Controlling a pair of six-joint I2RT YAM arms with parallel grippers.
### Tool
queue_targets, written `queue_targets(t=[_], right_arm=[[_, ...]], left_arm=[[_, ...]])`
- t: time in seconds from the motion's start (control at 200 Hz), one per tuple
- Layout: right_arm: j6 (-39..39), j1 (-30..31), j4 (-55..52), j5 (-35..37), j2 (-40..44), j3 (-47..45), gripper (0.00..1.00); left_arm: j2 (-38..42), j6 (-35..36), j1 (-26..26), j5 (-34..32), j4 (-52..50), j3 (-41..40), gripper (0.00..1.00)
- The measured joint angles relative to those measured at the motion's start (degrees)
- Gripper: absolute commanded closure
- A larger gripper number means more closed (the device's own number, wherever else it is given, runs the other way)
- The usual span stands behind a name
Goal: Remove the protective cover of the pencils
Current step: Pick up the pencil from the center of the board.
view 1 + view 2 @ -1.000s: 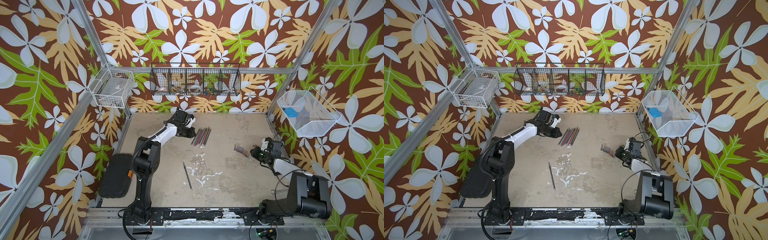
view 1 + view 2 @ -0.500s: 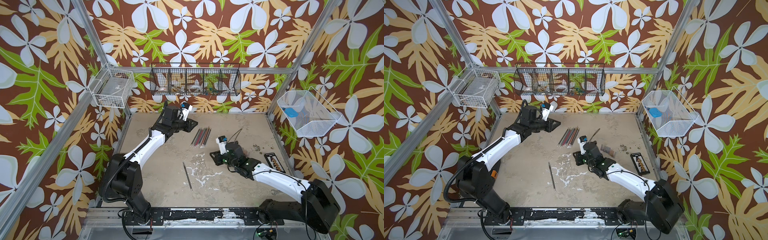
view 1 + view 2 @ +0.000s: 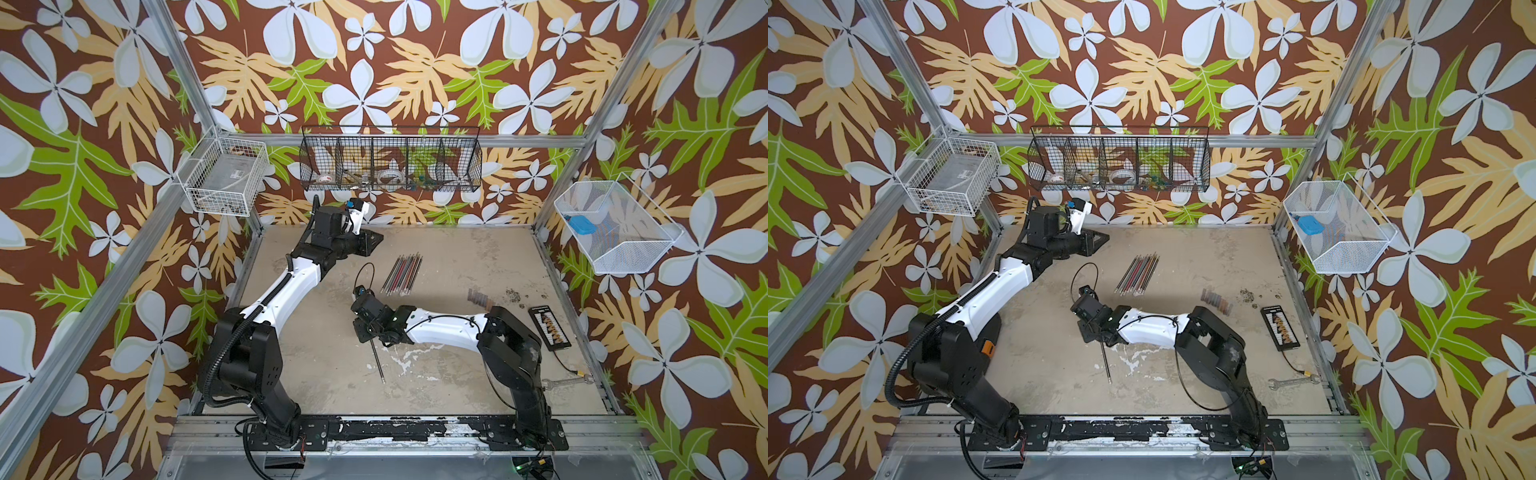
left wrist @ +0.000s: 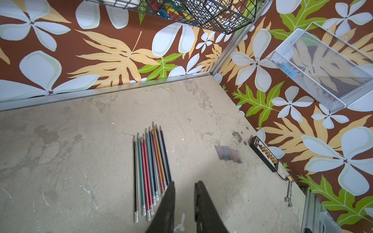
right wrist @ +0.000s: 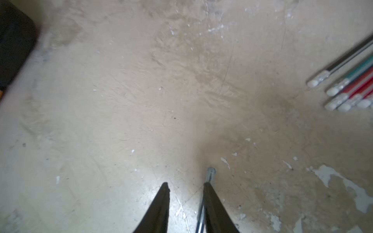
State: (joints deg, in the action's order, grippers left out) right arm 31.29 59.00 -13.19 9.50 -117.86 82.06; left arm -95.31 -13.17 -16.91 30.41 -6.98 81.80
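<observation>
Nearly done, I judge: bare-tipped pencils bundled mid-frame, cover caps rowed to their right, a lone pencil, seemingly still capped, between the parted, ungripping jaws of my right gripper; left gripper barely parted, empty.

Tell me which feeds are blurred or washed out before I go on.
Right wrist view: soft throughout, the pencils smeared at the edge, a bright glare patch on the table ahead of the right gripper. Left wrist view: sharp, pencils crisp. Both top views: sharp and evenly lit.
</observation>
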Motion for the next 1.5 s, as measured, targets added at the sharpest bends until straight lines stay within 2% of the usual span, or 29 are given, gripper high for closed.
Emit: queue_targets(t=[0.4,0.45,0.606,0.706,0.821,0.946,1.076,1.186,1.311,1.391,1.501], right_arm=[[1.5,0.2,-2.6,2.2,-2.9,-0.4,0.72],[1.7,0.3,-2.3,2.5,-3.1,-0.7,0.76],[3.1,-0.1,0.5,2.2,-2.2,-2.8,0.98],[4.4,-1.8,2.6,-0.9,0.8,-6.7,1.00],[6.0,-7.4,5.1,-3.5,9.8,-15.3,1.00],[6.2,-15.2,8.9,-2.9,25.1,-25.7,1.00],[6.2,-24.1,12.3,0.1,42.9,-37.2,1.00],[7.7,-35.3,14.8,0.2,58.5,-47.0,1.00],[9.2,-45.5,16.2,-3.8,72.0,-54.6,1.00],[11.1,-48.5,16.1,-5.7,77.2,-56.5,1.00],[14.2,-49.1,16.8,-8.5,80.6,-57.9,1.00]], left_arm=[[-1.0,-0.3,0.0,1.7,0.4,-0.1,0.81],[-1.2,-0.4,0.0,1.8,0.5,-0.1,0.81],[-1.3,-0.4,0.0,2.1,0.6,-0.1,0.81],[-1.5,-0.4,0.0,2.8,0.8,-0.4,0.83],[-2.8,-1.1,-0.1,4.6,1.4,-0.4,0.82],[-4.6,-2.4,-2.5,5.9,2.4,-1.0,0.71],[-6.2,-3.2,-11.2,7.2,4.3,-2.4,0.66],[-7.4,-3.2,-19.6,8.6,5.7,-3.4,0.65],[-9.1,-2.8,-27.0,9.5,7.0,-3.8,0.63],[-10.4,-2.8,-30.0,9.5,7.2,-3.8,0.60],[-12.3,-2.6,-33.0,9.4,7.1,-3.2,0.60]])
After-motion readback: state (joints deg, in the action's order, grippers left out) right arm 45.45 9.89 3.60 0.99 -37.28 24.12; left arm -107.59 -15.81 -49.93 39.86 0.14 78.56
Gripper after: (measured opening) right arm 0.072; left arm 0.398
